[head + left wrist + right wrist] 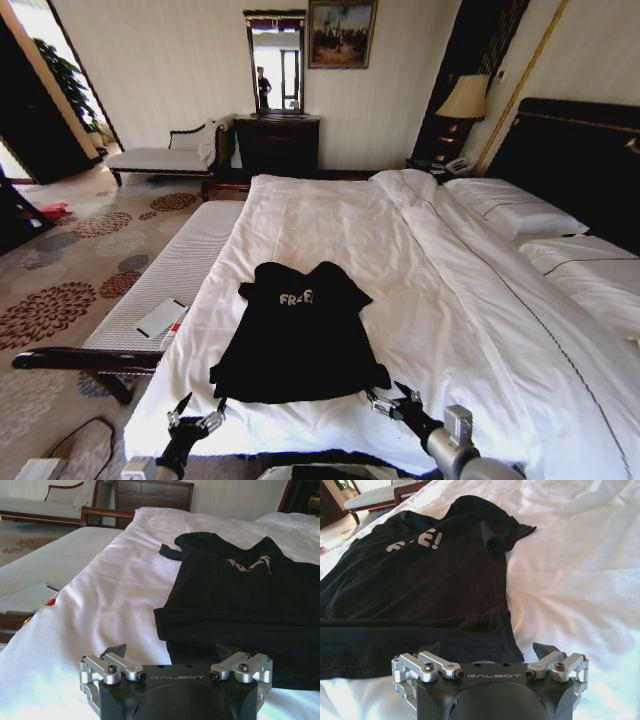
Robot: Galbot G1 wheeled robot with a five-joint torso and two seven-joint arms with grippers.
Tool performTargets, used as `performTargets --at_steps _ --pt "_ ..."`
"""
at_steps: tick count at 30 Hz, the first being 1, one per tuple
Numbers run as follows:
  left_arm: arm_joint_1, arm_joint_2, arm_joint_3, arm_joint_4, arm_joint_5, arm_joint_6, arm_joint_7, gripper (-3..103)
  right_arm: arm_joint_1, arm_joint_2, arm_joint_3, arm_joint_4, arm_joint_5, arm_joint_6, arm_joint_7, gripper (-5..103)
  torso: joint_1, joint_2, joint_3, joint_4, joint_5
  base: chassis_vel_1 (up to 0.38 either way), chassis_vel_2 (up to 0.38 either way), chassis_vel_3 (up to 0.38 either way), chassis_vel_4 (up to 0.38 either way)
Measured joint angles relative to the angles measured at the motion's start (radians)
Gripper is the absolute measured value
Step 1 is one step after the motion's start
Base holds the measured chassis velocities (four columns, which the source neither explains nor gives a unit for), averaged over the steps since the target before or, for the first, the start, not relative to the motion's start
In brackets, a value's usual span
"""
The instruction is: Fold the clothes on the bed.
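One black T-shirt (pixel 298 340) with white lettering on the chest lies flat on the near part of the white duvet of the bed (pixel 350 230), collar toward the far end, hem toward the bed's near edge. The hem runs just ahead of the robot's two grippers, both of which hang low at that edge. The left gripper (pixel 196 409) sits at the shirt's near left corner with its fingers spread wide; in the left wrist view the claw (pixel 172 651) stands open just short of the folded hem, one fingertip over white duvet and the other against black cloth. The right gripper (pixel 390 395) sits at the near right corner, likewise spread; in the right wrist view the claw (pixel 488 649) straddles the hem's corner, one fingertip over the shirt and the other over bare duvet. Wide stretches of open duvet lie to the right of the shirt and beyond its collar, with a narrower strip to its left before the bed's left edge drops to a pale upholstered bench (pixel 170 280). Two white pillows (pixel 515 210) rest at the far right against the dark headboard (pixel 580 160). One lamp (pixel 464 97) stands in the far corner.
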Motion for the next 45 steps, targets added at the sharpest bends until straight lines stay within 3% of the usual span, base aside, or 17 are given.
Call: performTargets --at_steps 5,6,9,16,20,22,28,29,31,33,34,35,37,43,45 --pt "-0.020 0.002 0.012 0.006 0.002 0.011 0.000 100 0.012 -0.003 -0.007 -0.006 0.012 -0.003 0.002 100 0.000 0.000 0.000 0.0001 0.0000 0.000 0.000 0.000 0.000" --pt "-0.033 0.003 0.023 0.010 0.005 0.021 0.000 100 0.014 -0.003 -0.010 -0.007 0.010 -0.004 0.002 91 0.000 0.000 0.000 -0.0001 0.0000 0.000 0.000 0.000 0.000" --pt "-0.049 0.008 0.042 0.015 0.008 0.034 -0.001 100 0.014 -0.002 -0.013 -0.009 0.008 -0.005 0.002 90 0.000 0.000 0.000 -0.0001 0.0000 0.000 0.000 0.000 0.000" --pt "-0.123 0.021 0.116 0.041 0.025 0.075 -0.022 103 0.005 -0.003 -0.006 -0.009 0.008 -0.005 0.005 89 0.000 0.000 0.000 -0.0002 -0.0001 0.000 0.000 0.000 0.000" --pt "-0.134 0.021 0.130 0.043 0.019 0.089 -0.035 93 0.006 -0.004 -0.005 -0.007 0.011 -0.005 0.010 90 0.000 0.000 0.000 -0.0001 0.0000 0.000 0.000 0.000 0.000" --pt "-0.129 0.021 0.129 0.044 0.016 0.089 -0.035 93 0.008 -0.005 -0.005 -0.006 0.012 -0.005 0.011 90 0.000 0.000 0.000 -0.0002 0.0000 0.000 0.000 0.000 0.000" --pt "-0.111 0.019 0.123 0.058 0.014 0.071 -0.022 66 0.010 -0.007 -0.006 -0.007 0.016 -0.006 0.012 84 0.000 0.000 0.000 0.0000 0.0000 0.000 0.000 0.000 0.000" --pt "-0.111 0.018 0.123 0.060 0.014 0.068 -0.021 66 0.007 -0.007 -0.006 -0.007 0.016 -0.006 0.011 73 0.000 0.000 0.000 0.0000 0.0000 0.000 0.000 0.000 0.000" --pt "-0.112 0.016 0.123 0.061 0.014 0.065 -0.020 60 0.001 -0.006 -0.008 -0.007 0.015 -0.006 0.011 68 0.000 0.000 0.000 0.0000 0.0000 0.000 0.000 0.000 0.000" --pt "-0.114 0.014 0.123 0.063 0.015 0.059 -0.020 49 -0.010 -0.002 -0.011 -0.007 0.007 -0.007 0.010 57 0.000 0.000 0.000 -0.0001 -0.0001 0.000 0.000 0.000 0.000" --pt "-0.115 0.013 0.123 0.064 0.015 0.056 -0.019 43 -0.013 0.000 -0.012 -0.007 0.004 -0.007 0.009 57 0.000 0.000 0.000 -0.0002 -0.0001 0.000 0.000 0.000 0.000" --pt "-0.118 0.011 0.121 0.066 0.017 0.051 -0.019 38 -0.017 0.002 -0.014 -0.006 0.000 -0.007 0.009 47 0.000 0.000 0.000 -0.0002 0.0000 0.000 0.000 0.000 0.000" --pt "-0.120 0.010 0.119 0.066 0.016 0.051 -0.019 38 -0.018 0.002 -0.014 -0.006 0.000 -0.007 0.009 47 0.000 0.000 0.000 -0.0001 0.0000 0.000 0.000 0.000 0.000" --pt "-0.129 0.008 0.104 0.050 0.002 0.050 -0.019 11 -0.021 -0.003 -0.010 -0.003 0.000 -0.007 0.010 19 0.000 0.000 0.000 -0.0001 -0.0001 0.000 0.000 0.000 0.000" --pt "-0.126 0.008 0.102 0.044 0.001 0.051 -0.019 6 -0.022 -0.003 -0.009 -0.003 0.000 -0.007 0.010 19 0.000 0.000 0.000 -0.0001 0.0000 0.000 0.000 0.000 0.000"
